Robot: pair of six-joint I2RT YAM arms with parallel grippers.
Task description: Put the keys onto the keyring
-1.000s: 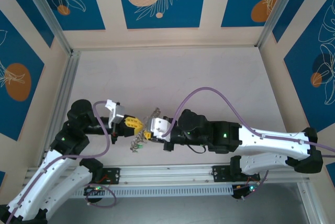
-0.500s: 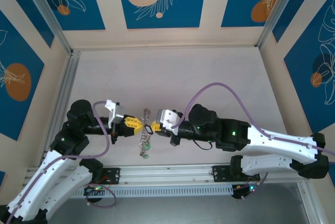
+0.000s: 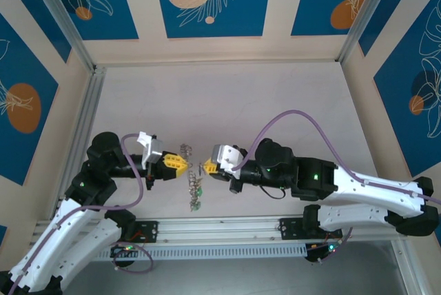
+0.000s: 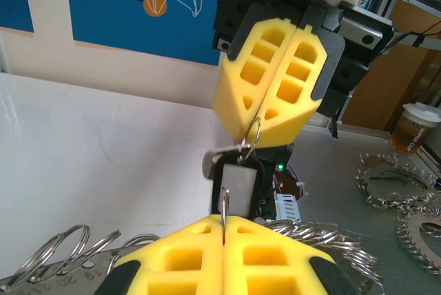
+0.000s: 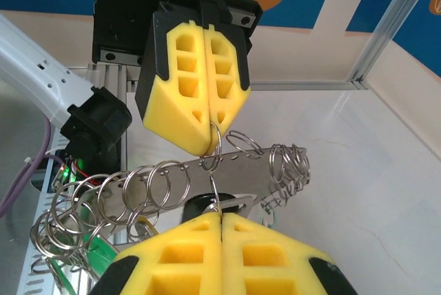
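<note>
From above, the left gripper (image 3: 180, 163) and right gripper (image 3: 205, 167) meet tip to tip over the pale desk (image 3: 289, 95), near its front edge. The thin grey metal keyring (image 3: 193, 186) dangles between them.

Left wrist view: the left gripper's yellow jaws are clamped on the keyring's wire. Opposite, the right gripper (image 4: 260, 133) pinches the small silver key with a dark-framed tag (image 4: 238, 183) by its loop.

Right wrist view: both pairs of jaws are closed tight on wire, with a coil of spare steel rings (image 5: 145, 191) beside them.

TOP EXTERNAL: fixed, high and behind, looks down on whole table (image 3: 289, 95), far off | LEFT WRIST: close, near level, faces right gripper (image 4: 256, 136) head-on | RIGHT WRIST: close, faces left gripper (image 5: 207, 149), seemingly angled slightly down | SHARED: spot where both grippers meet, all three views
</note>
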